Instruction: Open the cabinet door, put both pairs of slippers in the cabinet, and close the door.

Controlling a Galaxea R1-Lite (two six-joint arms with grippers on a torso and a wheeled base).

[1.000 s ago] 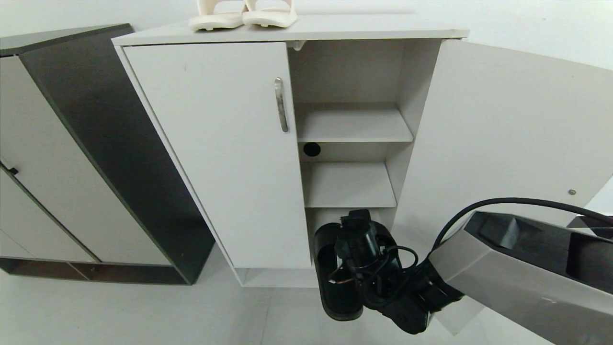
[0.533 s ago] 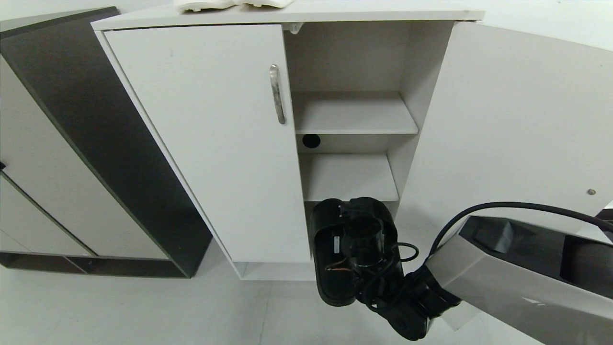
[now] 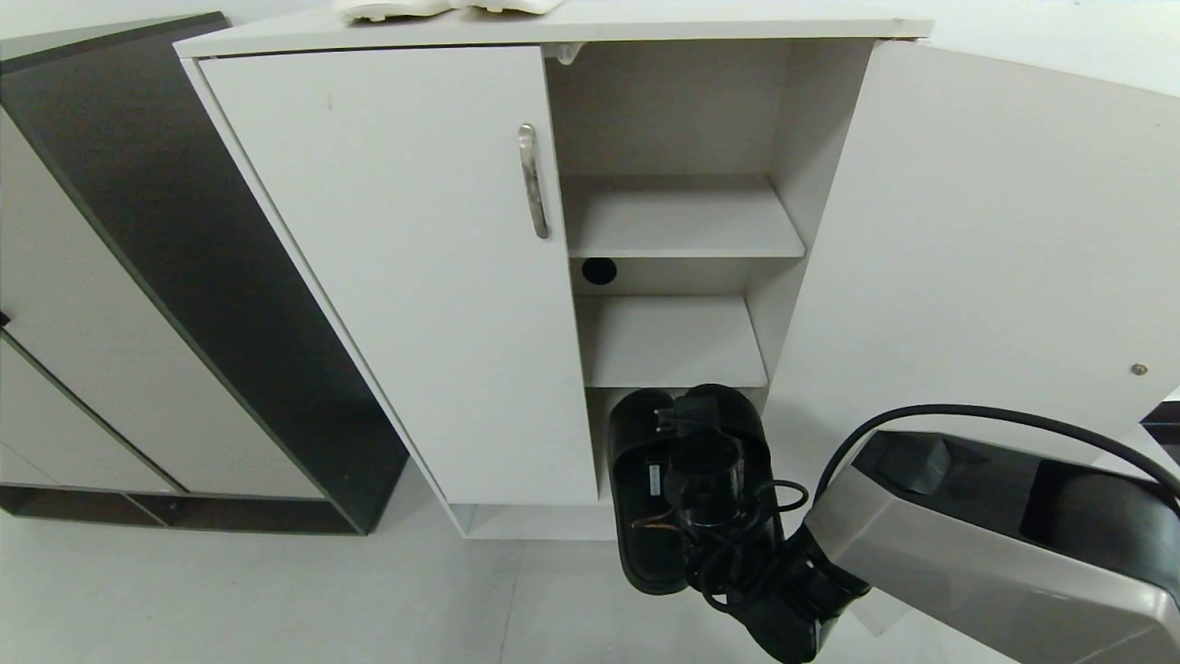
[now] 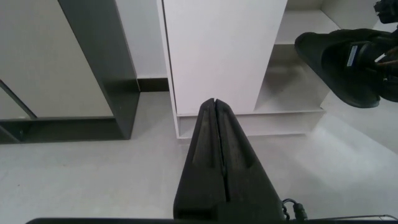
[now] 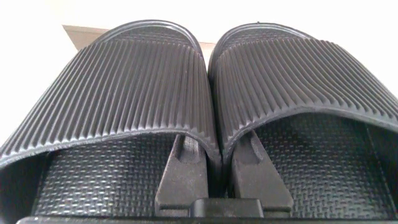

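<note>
The right claw held the pair of black slippers at the open side of the white cabinet; in the right wrist view one finger sat inside each slipper, pinching the two inner walls together under the ribbed straps, so the claw was nearly closed on the pair. The slippers lay side by side and roughly level, toes towards the cabinet and just below the middle shelf, at the mouth of the bottom compartment; their heels stood out over the floor. Seen from the left wrist, the pair hung above the cabinet's bottom board without touching it. The right door stood swung wide open; the left door, with its metal handle, was closed. The upper shelf and the middle shelf carried nothing, and a round hole showed in the back panel between them. The white slippers rested on the cabinet's top, at its left part. The left claw hung low before the closed door, its fingers pressed fully together and holding nothing. A dark cabinet stood beside the white one on its left.
</note>
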